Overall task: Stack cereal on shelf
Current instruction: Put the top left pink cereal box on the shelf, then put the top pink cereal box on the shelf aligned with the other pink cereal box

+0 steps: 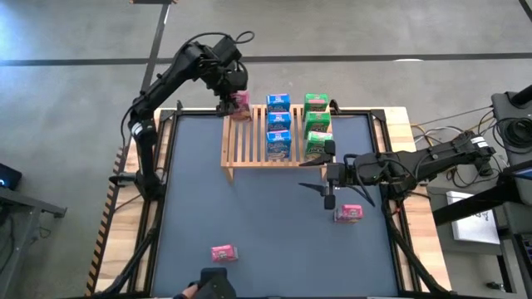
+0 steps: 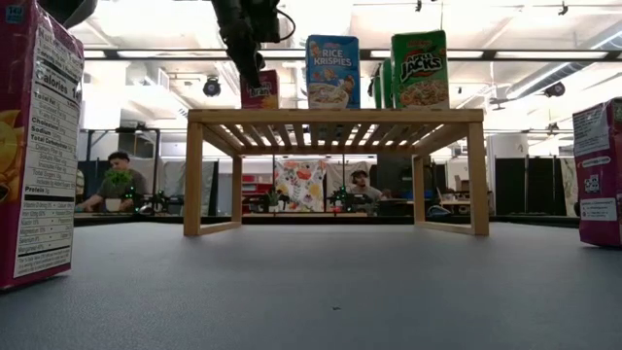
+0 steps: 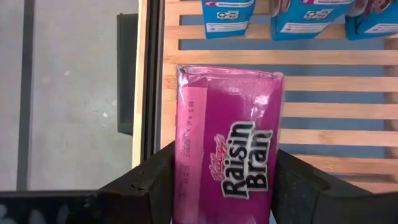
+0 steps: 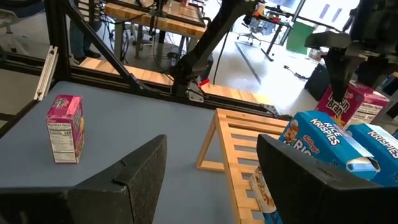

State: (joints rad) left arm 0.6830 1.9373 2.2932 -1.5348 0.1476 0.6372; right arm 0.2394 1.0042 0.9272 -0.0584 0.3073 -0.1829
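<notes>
A pink cereal box (image 3: 227, 134) stands at the far left corner of the wooden slatted shelf (image 1: 249, 149), with my left gripper (image 1: 237, 104) above it and opening to let go of it. In the low view this box (image 2: 260, 89) shows on the shelf top (image 2: 335, 115) under the gripper (image 2: 251, 63). Three blue boxes (image 1: 278, 124) and three green boxes (image 1: 317, 124) stand in rows on the slats. My right gripper (image 4: 211, 180) hangs open over the table to the right of the shelf, holding nothing. My left gripper has the pink box between its two fingers (image 3: 152, 180), one on each broad side (image 3: 186, 155), at the box's upper part. The fingers slant down from above and from the far left. The box's lower end appears to rest on the slats.
Two more pink boxes stand on the dark table: one near the front edge (image 1: 224, 253), one at the right (image 1: 348, 213) beside my right arm. The shelf's left slats in front of its pink box are bare. People sit beyond the table's far edge (image 2: 117, 180).
</notes>
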